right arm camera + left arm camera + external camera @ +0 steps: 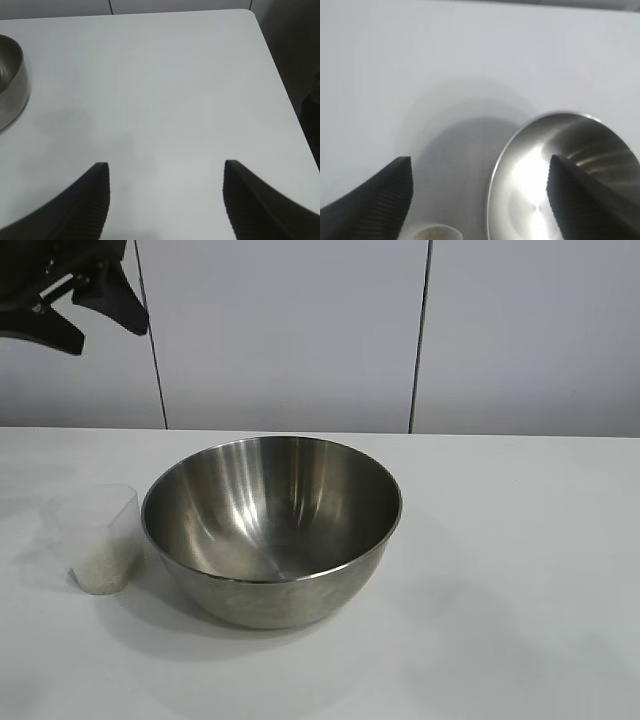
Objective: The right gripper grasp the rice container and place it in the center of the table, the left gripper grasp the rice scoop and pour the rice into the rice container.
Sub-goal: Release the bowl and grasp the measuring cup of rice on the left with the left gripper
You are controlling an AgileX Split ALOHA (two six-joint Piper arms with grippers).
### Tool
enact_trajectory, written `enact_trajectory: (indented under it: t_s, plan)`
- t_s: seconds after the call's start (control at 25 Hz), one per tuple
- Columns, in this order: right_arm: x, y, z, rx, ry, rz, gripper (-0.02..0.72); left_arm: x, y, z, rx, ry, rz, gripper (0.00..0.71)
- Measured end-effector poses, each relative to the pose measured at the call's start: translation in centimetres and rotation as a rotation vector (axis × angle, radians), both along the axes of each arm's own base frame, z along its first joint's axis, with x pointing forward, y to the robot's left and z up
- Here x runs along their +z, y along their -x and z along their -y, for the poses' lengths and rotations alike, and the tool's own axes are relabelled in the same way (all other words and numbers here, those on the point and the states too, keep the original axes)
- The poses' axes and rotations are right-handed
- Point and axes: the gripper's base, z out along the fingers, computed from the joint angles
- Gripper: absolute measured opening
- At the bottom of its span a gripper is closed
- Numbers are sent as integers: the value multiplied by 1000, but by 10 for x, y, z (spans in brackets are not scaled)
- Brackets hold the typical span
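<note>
The rice container (280, 605), a big shiny steel bowl, stands on the white table (500, 540) near its middle and looks empty inside. Just left of it, close to its wall, stands the rice scoop (100, 535), a small clear cup with rice (100, 572) in its bottom. My left gripper (108, 335) hangs open high at the upper left, well above the scoop. In the left wrist view the left gripper (479, 160) is open over the bowl's rim (530, 190) and the scoop's mouth (432, 234). My right gripper (165, 164) is open over bare table, with the bowl (10, 85) off to one side.
Grey wall panels (290, 330) close off the back of the table. The right wrist view shows the table's rounded corner (250, 15) and its side edge, with dark floor beyond.
</note>
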Motion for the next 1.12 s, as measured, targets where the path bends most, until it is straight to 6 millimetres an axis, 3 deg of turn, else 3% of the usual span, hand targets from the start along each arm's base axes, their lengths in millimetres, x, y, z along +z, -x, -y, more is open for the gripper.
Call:
enact_trajectory:
  t_s: [0.2, 0.32, 0.48, 0.6, 0.72, 0.96, 1.12]
  plan:
    - [0, 0, 0, 0, 0, 1, 452, 10, 41, -15, 75, -85, 196, 486]
    - [0, 0, 0, 0, 0, 1, 452, 22, 81, -25, 118, -140, 348, 463]
    - [0, 0, 0, 0, 0, 1, 452, 14, 137, -36, 142, -186, 486, 455]
    - [0, 0, 0, 0, 0, 1, 452, -7, 170, -42, 181, -110, 474, 454]
    - [0, 0, 0, 0, 0, 1, 452, -42, 189, -46, 214, -38, 386, 454]
    - [0, 0, 0, 0, 0, 1, 452, -100, 207, -44, 152, -25, 390, 454]
    - [0, 0, 0, 0, 0, 1, 452, -125, 204, -47, 151, -108, 423, 454]
